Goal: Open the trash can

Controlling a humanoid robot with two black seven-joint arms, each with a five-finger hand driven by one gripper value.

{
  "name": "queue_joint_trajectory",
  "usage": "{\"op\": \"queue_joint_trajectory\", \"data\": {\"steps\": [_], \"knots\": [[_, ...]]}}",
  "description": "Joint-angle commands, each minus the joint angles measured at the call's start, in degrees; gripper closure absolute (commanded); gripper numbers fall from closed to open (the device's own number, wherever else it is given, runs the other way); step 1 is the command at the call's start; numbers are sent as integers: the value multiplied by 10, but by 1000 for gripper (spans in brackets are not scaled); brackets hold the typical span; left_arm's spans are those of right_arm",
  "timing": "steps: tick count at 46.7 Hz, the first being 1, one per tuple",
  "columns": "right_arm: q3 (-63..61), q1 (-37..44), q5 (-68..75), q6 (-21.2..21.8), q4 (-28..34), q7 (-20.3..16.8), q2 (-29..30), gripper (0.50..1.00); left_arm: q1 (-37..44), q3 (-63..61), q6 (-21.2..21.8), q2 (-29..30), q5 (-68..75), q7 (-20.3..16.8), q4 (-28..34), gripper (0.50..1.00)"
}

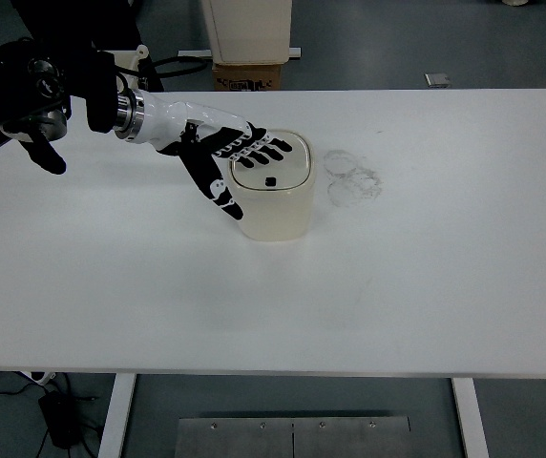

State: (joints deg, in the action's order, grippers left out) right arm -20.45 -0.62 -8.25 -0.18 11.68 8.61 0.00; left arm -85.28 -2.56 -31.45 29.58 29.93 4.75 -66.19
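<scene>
Fingers: extended and slightly spread, laid flat across the far half of the lid, clamped on nothing; thumb hangs down the can's left side. Left hand: entered from the left edge. Trash can: cream, upright, centre of the white table, lid shut. Step, as I judge it: contact made, opening not yet done. Next I'd press down on the lid to release it.
</scene>
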Motion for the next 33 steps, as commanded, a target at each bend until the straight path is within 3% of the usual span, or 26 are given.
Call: {"op": "queue_joint_trajectory", "data": {"steps": [1,33], "knots": [[0,0,0,0,0,0,0,507,0,0,4,-9,1,1,0,500],[0,0,0,0,0,0,0,507,13,-1,26,-32,4,0,1,500]]}}
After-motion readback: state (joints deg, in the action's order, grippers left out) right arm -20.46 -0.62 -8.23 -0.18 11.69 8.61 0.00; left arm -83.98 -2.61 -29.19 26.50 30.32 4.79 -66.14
